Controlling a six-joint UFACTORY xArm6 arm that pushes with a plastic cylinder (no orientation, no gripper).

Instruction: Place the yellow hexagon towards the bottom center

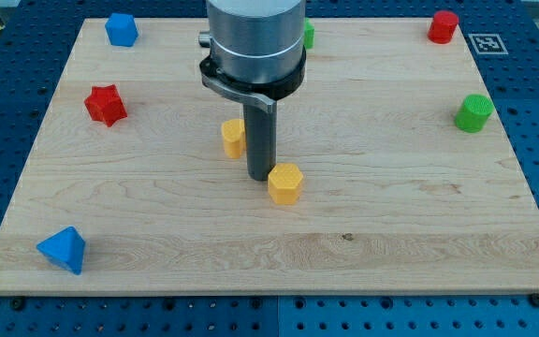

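Observation:
The yellow hexagon lies near the middle of the wooden board, slightly toward the view's bottom. My tip stands just at its upper left, touching or nearly touching it. A second yellow block sits just left of the rod, partly hidden by it; its shape is unclear.
A red star-like block lies at the left. A blue block is at the top left, a blue pyramid-like block at the bottom left. A red block is top right, a green cylinder at the right, a green block behind the arm.

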